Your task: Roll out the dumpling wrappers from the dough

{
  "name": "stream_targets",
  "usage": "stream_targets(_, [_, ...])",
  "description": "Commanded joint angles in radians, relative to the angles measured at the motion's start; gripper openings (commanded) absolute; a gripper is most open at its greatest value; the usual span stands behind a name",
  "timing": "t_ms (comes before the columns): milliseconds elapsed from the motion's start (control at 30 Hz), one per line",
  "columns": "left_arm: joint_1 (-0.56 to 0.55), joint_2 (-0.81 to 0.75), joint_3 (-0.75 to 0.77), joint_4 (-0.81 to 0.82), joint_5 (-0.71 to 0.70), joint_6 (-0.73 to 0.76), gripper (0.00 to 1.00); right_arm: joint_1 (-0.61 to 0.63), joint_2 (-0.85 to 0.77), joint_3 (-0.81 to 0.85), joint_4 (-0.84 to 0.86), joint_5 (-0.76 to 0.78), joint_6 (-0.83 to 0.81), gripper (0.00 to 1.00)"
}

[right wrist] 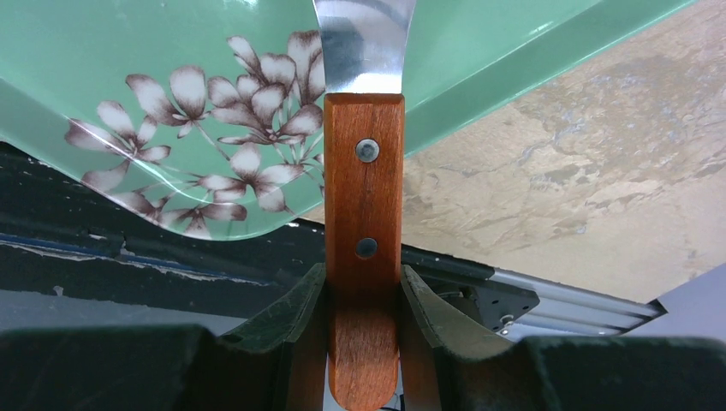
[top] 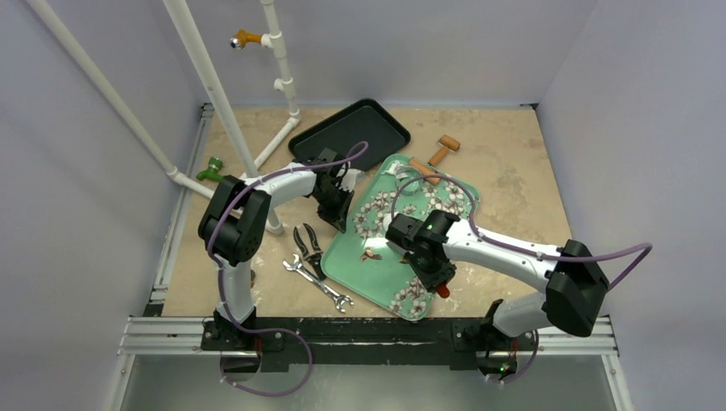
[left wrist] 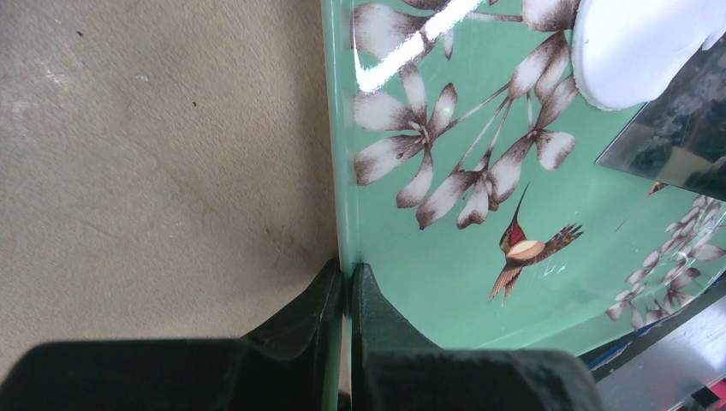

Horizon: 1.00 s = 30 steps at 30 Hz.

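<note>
- One dumpling wrapper [left wrist: 638, 47], white and flat, is seen in the left wrist view lying on the green tray [left wrist: 445, 282], at the frame's upper right. In the top view it is hidden.
- The steel blade of a wooden-handled scraper [right wrist: 364, 171] meets the wrapper's side. Whether it is under the dough cannot be told.
- Step judged in hand: the wrapper is being freed from the tray.
- The next move calls for the blade to be held low and flat and slid beneath the disc without tearing it, with the tray held fast.
- Left gripper [left wrist: 345, 287]: pressed together on the tray's left rim, arm reached forward with the elbow raised.
- Right gripper [right wrist: 362, 278]: clamped on the scraper's handle, arm stretched across the tray's near right corner.
</note>
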Motion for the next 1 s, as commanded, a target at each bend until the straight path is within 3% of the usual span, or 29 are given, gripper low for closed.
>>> stream_targets(0, [0.006, -0.017, -0.008, -0.046, -0.002, 0.027, 0.00, 0.006, 0.016, 0.055, -0.014, 0.007, -0.021, 0.00])
stream_targets(967, [0.006, -0.026, -0.007, -0.046, 0.009, 0.021, 0.00, 0.001, 0.068, 0.028, 0.138, -0.014, 0.063, 0.00])
